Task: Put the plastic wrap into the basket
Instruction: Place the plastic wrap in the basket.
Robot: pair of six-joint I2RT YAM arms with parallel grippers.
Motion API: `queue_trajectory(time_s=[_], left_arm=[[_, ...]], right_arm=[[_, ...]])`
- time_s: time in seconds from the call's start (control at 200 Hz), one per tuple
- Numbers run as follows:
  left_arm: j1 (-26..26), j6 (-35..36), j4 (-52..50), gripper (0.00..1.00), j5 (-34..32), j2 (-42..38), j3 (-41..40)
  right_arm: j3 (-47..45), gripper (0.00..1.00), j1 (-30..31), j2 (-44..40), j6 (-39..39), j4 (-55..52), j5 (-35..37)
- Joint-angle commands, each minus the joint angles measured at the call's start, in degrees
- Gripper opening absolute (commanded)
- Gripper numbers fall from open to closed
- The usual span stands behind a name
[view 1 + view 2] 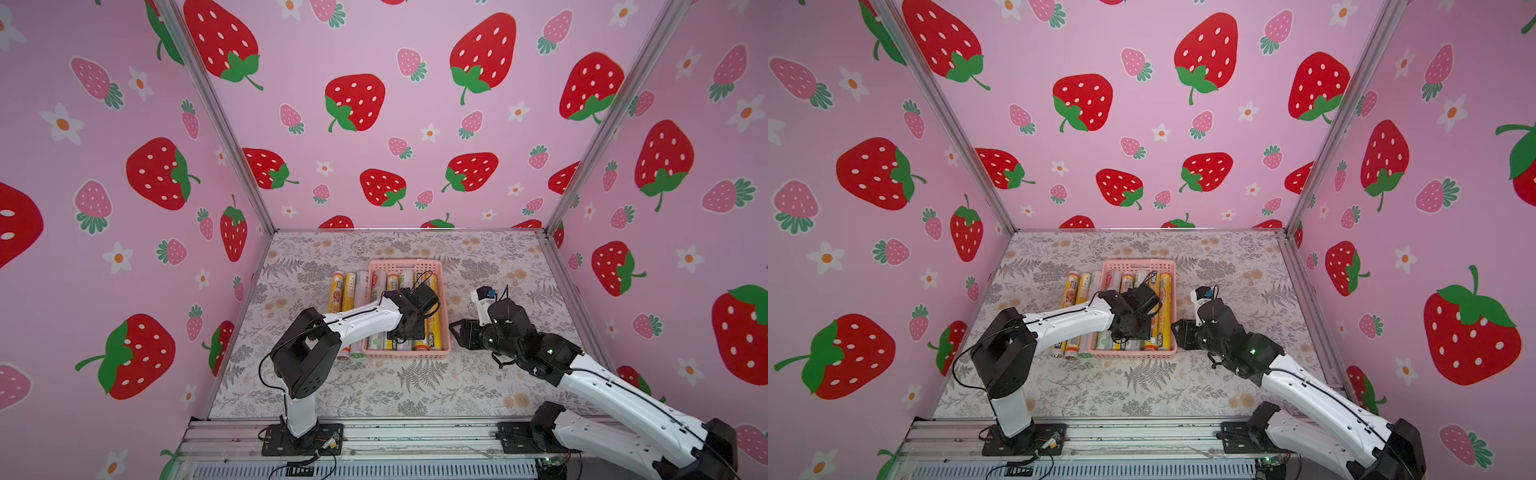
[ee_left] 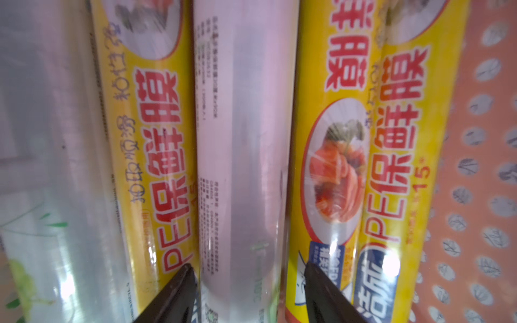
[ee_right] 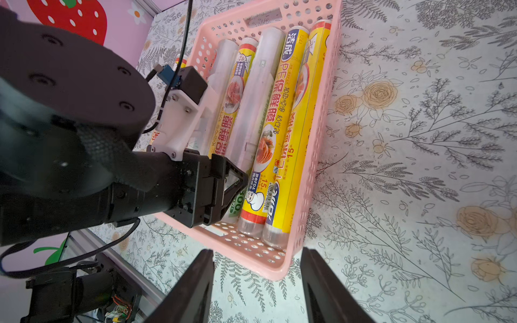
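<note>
**A:** Starting from the near edge of the floral-print table (image 1: 374, 395), which step is this?

**B:** Nearest is the right gripper (image 3: 256, 251), hovering just off the near corner of the shallow pink perforated plastic basket (image 1: 407, 354). Its fingers stand moderately apart with nothing between them, so it looks idle.

**A:** And the left gripper?

**B:** The left gripper (image 2: 246, 265) is down inside the basket. Its fingers are parted on either side of a white, nearly clear roll of plastic wrap (image 2: 246, 139). A thin gap shows beside one finger, so I judge this to be the release: the roll lies in the row, not clamped.

**A:** What lies beside it?

**B:** A yellow roll with red print (image 2: 156, 139) touches it on one side, and another yellow roll (image 2: 335, 139) on the other. Five rolls lie side by side in the basket, pointing near to far.

**A:** How much is left?

**B:** Three rolls, two yellow and one white (image 1: 351, 291), lie together on the table just beside the basket's left wall.

**A:** So what does the next move call for?

**B:** I'd say the left gripper should lift straight up, clear of the rim, without nudging its neighbours. Then it can take the closest of the three across its width, near mid-length. The basket floor looks about full, so that roll probably has to settle on top, in a groove between two others.
</note>
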Motion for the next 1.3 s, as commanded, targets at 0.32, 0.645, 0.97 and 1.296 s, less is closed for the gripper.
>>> queue_trajectory(time_s=[0.32, 0.645, 0.97, 1.296], left_arm=[[-0.26, 1.95, -3.91, 0.69, -4.96, -9.47, 1.56], [6.46, 3.60, -16.01, 0.73, -13.82, -26.46, -4.53], [25.70, 8.89, -16.18, 0.73, -12.03, -37.63, -17.45], [36.23, 14.37, -3.37, 0.71, -0.40, -34.90, -24.78]], right_arm=[[4.28, 0.56, 0.26, 2.28, -1.67, -1.94, 1.37], [8.22, 0.62, 0.31, 8.15, -3.94, -4.93, 2.18], [9.46, 0.62, 0.68, 14.76, -3.39, -0.74, -2.89], [11.00, 0.61, 0.80, 18.13, -4.44, 0.01, -3.41]])
